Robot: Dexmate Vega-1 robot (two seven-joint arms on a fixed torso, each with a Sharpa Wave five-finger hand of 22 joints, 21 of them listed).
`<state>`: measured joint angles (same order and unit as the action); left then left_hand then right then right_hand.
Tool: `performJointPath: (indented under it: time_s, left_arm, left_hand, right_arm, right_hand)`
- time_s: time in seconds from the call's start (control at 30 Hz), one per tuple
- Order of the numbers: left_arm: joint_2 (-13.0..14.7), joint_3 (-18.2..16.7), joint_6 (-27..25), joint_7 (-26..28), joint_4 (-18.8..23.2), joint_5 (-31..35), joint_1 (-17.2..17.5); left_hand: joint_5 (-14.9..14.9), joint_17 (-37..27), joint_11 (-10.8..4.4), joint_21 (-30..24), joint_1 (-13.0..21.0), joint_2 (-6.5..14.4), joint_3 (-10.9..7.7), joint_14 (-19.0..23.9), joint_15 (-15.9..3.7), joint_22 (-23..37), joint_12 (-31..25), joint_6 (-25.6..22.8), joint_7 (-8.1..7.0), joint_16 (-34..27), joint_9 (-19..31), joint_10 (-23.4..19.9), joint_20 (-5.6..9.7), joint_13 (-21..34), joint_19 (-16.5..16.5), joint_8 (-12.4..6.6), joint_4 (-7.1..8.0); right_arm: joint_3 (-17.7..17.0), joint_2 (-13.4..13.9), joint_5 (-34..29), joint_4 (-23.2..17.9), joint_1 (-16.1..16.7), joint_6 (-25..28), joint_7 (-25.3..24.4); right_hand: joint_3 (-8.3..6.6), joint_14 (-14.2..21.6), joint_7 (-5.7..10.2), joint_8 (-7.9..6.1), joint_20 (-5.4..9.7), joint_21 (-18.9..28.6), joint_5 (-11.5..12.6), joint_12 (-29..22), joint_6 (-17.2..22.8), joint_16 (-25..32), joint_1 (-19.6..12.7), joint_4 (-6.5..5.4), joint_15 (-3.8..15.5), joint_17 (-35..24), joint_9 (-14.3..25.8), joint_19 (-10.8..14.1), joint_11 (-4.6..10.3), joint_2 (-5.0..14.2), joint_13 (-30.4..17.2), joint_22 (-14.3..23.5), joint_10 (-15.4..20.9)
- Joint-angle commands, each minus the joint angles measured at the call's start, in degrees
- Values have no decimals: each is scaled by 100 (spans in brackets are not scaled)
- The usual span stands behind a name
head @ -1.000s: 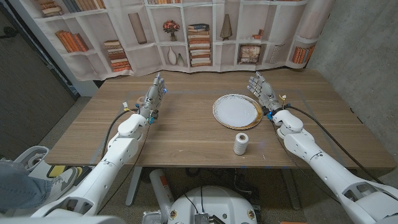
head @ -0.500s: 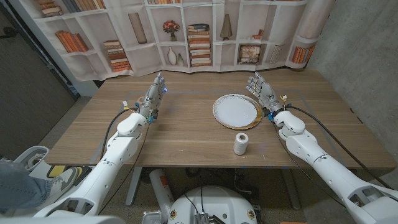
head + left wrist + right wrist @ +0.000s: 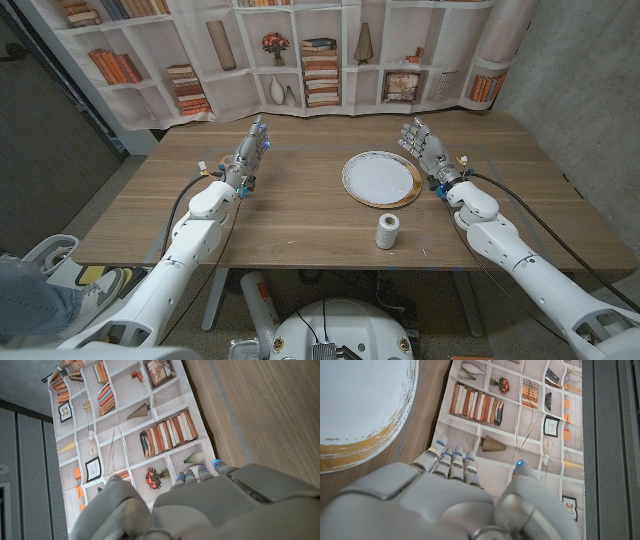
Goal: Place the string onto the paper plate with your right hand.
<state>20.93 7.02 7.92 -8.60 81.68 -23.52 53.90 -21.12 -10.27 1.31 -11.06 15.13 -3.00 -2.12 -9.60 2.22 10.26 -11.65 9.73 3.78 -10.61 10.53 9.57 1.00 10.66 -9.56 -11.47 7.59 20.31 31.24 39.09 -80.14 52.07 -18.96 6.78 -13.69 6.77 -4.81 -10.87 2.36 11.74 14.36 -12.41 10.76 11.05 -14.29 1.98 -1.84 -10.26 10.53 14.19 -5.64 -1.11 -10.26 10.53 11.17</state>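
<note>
Standing upright on the wooden counter [image 3: 300,210], the spool of white string [image 3: 387,231] sits near the front edge, just in front of the paper plate [image 3: 381,178] and apart from it. The plate, white with a gold rim, lies right of the counter's middle with nothing on it. The right hand [image 3: 423,146] is raised just beside the plate's right edge, fingers spread apart and reaching toward the far side, holding nothing; the right wrist view shows the back of this hand [image 3: 435,505] with the plate's gold rim [image 3: 365,405] close by. The left hand [image 3: 248,154] is held up over the left part of the counter, well apart from plate and spool, its fingers extended and close together, also holding nothing. Behind the counter hangs a backdrop printed with bookshelves [image 3: 300,50].
</note>
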Motion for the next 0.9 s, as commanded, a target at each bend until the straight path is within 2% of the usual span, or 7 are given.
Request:
performJointPath:
  time_s: [0.03, 0.47, 0.7, 0.9]
  left_arm:
    - [4, 47, -60, 58, 150, 89, 21]
    - [49, 56, -181, 85, 166, 124, -39]
    - [15, 80, -149, -16, 15, 99, -168]
    - [0, 111, -177, -91, -57, 94, -260]
  left_hand:
    - [-29, -23, 12, -36, 44, 30, 20, -247, 17, 20, -34, 112, 12, -34, 31, 34, -16, 19, -330, -34, -10]
    - [-41, -22, 8, -39, 60, 52, 30, -234, 24, 20, -39, 95, 12, -33, 32, 13, -19, 19, -331, -34, -20]
    - [-49, -21, 18, -40, 71, 64, 38, -227, 27, 20, -40, 87, 12, -32, 32, 4, -26, 19, -332, -32, -27]
    - [-55, -21, 38, -36, 80, 75, 45, -243, 50, 20, -28, 105, 26, -24, 32, 32, 35, 19, -345, -21, -33]
  right_arm:
    - [-73, 173, 37, -249, 235, -143, 116]
    - [-169, 326, 93, -497, 531, -223, 92]
    - [-226, 413, 80, -664, 721, -286, 25]
    - [-222, 427, 83, -700, 780, -326, 44]
  right_hand:
    - [2, 64, 4, -53, 44, 52, -22, -41, 53, 18, -52, 26, 0, -16, 28, 53, 8, 9, -28, 10, 27]
    - [-1, 80, 5, -53, 39, 49, -32, -41, 56, 15, -74, 46, 1, -16, 29, 57, 21, 9, -29, 10, 41]
    - [-2, 126, 15, -65, 19, 54, -44, -53, 93, 21, -95, 65, 16, -16, 29, 85, 30, 9, -30, 10, 90]
    - [-2, 129, 21, -68, 15, 54, -51, -51, 106, 15, -108, 78, 23, -15, 30, 93, 35, 8, -30, 10, 96]
